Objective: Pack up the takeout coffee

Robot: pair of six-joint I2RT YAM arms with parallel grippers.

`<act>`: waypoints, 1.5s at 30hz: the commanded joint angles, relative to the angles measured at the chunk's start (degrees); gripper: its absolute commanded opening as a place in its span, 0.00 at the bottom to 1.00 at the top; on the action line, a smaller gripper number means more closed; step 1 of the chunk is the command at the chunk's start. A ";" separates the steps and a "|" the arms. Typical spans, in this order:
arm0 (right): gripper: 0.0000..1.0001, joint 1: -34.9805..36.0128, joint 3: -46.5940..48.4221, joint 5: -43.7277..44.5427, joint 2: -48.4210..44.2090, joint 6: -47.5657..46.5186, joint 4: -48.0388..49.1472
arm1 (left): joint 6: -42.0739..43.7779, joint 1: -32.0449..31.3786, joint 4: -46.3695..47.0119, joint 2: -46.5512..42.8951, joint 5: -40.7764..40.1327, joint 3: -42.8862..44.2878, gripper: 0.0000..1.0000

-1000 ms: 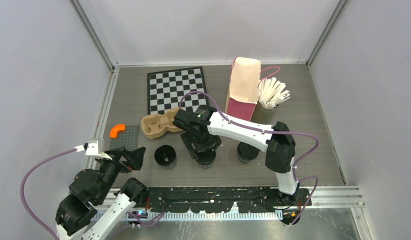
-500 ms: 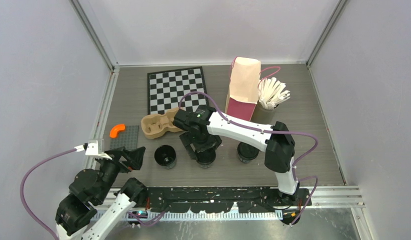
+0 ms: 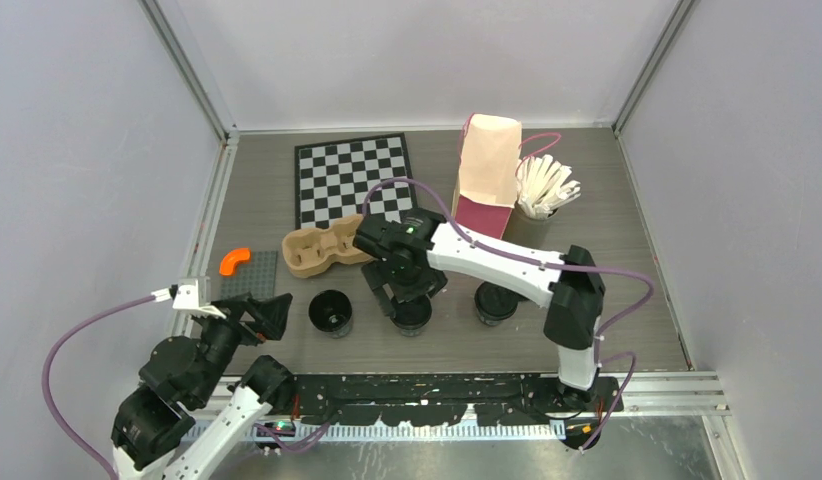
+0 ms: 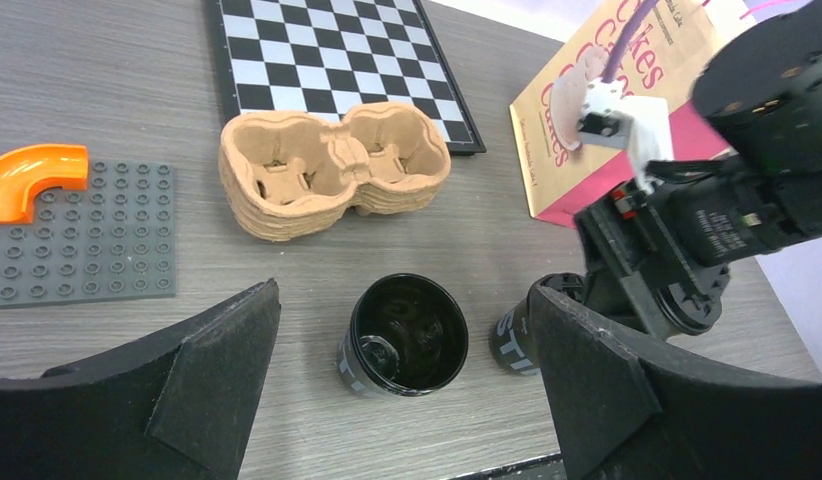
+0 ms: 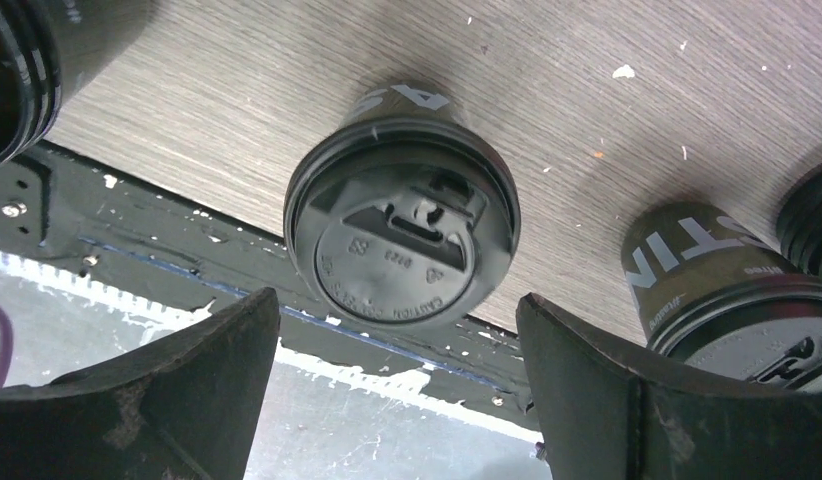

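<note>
Grey wood-grain laminate covers the table [image 3: 627,260]. The white-shelled right arm [image 3: 487,262] reaches left across it with its elbow bent and wrist turned down. This sets the right gripper [image 5: 397,298] above a lidded cup [image 5: 407,100]. Its 2 black fingers [image 5: 187,400] are spread wide to either side of that cup, clear of it and holding nothing.

The left arm [image 3: 177,375] is folded low, and the left gripper [image 4: 402,290] is also spread wide and empty. It is aimed at an open cup [image 4: 405,335] just ahead of its tips.

Beyond the right gripper and to its right stands a tan paper bag [image 3: 487,165] with pink print, where "Cakes" can be read. Beyond and to its left lies a black-and-white chessboard [image 3: 352,180]. Just left of the gripper sits a brown moulded-pulp tray [image 4: 332,170] with 2 pockets, and left again a grey studded baseplate [image 4: 82,240].

The 3 black cups stand in a row. The open one is left of the right gripper, the lidded one is beneath it, and a second lidded cup [image 5: 727,290] is to its right, with white letters "STIN" on its wall. The lid [image 5: 402,245] under the gripper is flat and round with embossed writing that includes "CAUTION".

An orange elbow [image 4: 32,175] lies at the baseplate's far corner.
</note>
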 commanded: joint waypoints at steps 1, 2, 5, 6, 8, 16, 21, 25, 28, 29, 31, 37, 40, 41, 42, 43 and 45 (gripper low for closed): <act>0.91 -0.65 -4.32 2.35 -10.06 1.79 4.59 | 0.80 -0.40 1.92 3.72 2.93 0.65 0.96; 0.91 -0.82 -5.93 3.04 -11.44 2.17 5.85 | 0.96 -0.41 2.00 5.12 4.25 1.11 0.96; 0.88 -1.19 -10.68 7.50 -15.90 3.91 10.45 | 0.73 -0.37 1.50 11.22 9.07 3.50 0.94; 0.88 -1.25 -12.09 9.18 -17.53 4.52 11.92 | 0.17 -0.40 1.29 13.82 11.13 4.39 0.93; 0.88 -1.34 -15.69 11.82 -21.02 5.46 17.14 | -1.05 -0.37 1.63 18.49 16.98 5.90 0.92; 0.70 -1.80 -34.83 11.15 -35.04 6.47 40.26 | -9.25 -0.38 13.89 30.31 32.60 -0.02 0.83; 0.64 -1.96 -38.92 12.12 -36.63 6.50 42.18 | -14.92 -0.43 23.52 33.72 36.59 -7.00 0.77; 0.64 -1.95 -40.63 10.91 -35.96 6.17 42.71 | -18.65 -0.36 30.00 36.66 38.82 -11.97 0.74; 0.63 -1.90 -42.07 9.60 -35.90 6.18 44.00 | -20.16 -0.46 33.57 38.95 39.25 -14.23 0.72; 0.62 -1.96 -42.68 8.89 -35.90 6.32 44.72 | -20.55 -0.49 34.38 39.81 39.39 -14.68 0.71; 0.60 -1.96 -43.80 7.38 -35.73 6.61 45.90 | -21.22 -0.45 36.26 41.42 40.00 -15.41 0.68; 0.56 -1.90 -44.97 4.67 -34.19 6.66 46.33 | -21.74 -0.75 39.42 43.87 39.98 -17.28 0.65; 0.55 -1.94 -45.32 2.65 -32.89 6.41 46.78 | -22.47 -0.75 41.35 43.96 39.85 -18.78 0.63; 0.54 -1.96 -45.33 2.17 -32.37 6.36 46.82 | -22.59 -0.71 42.06 44.09 39.80 -19.36 0.63; 0.53 -1.95 -45.37 1.79 -31.92 6.42 46.74 | -22.69 -0.72 42.65 44.24 39.85 -19.71 0.62; 0.52 -1.93 -45.41 1.63 -31.60 6.46 46.61 | -22.71 -0.72 43.12 44.56 39.93 -20.16 0.61; 0.51 -1.88 -45.77 1.59 -31.10 6.60 46.37 | -22.71 -0.78 44.02 45.55 40.44 -20.55 0.59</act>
